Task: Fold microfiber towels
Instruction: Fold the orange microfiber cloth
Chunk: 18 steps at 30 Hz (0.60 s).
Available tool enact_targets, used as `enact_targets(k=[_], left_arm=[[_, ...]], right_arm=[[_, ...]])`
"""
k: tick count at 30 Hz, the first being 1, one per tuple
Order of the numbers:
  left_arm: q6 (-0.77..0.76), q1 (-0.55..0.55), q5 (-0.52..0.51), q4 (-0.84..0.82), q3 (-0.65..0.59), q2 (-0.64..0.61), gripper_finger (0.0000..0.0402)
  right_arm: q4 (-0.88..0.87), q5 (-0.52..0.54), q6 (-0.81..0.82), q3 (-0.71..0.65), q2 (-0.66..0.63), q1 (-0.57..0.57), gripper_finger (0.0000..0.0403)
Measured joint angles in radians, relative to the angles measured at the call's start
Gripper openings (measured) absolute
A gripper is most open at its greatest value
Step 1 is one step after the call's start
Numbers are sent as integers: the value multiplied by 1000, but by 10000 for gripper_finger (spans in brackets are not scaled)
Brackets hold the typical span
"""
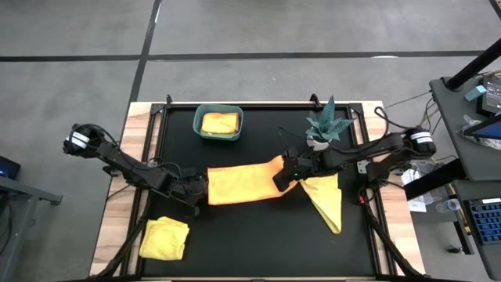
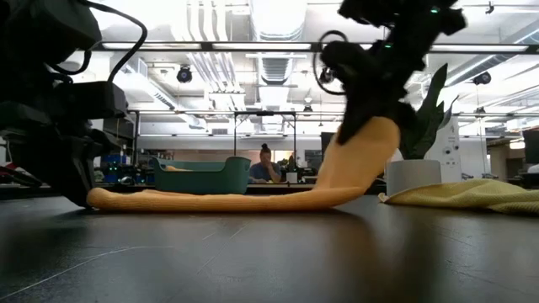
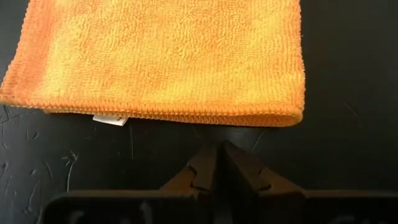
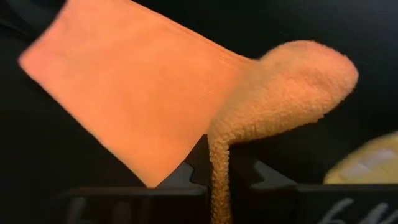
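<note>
Two grippers work one orange towel (image 1: 243, 184), long axis three-to-nine: right gripper (image 1: 283, 178) pinches its raised three o'clock end; left gripper (image 1: 196, 186), closed empty, waits at nine.

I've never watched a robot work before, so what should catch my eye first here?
The orange towel lies mid-table, its right end lifted off the mat by the right gripper, pinched shut on it. The left gripper, shut and empty, rests at its other end. A yellow towel lies crumpled to the right.
</note>
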Motion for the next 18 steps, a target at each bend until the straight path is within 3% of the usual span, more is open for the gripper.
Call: enact_targets(k=[18], left_arm=[[2, 1, -25, 77, -8, 14, 10]], right_arm=[[15, -31, -210, 488, 457, -1, 9]])
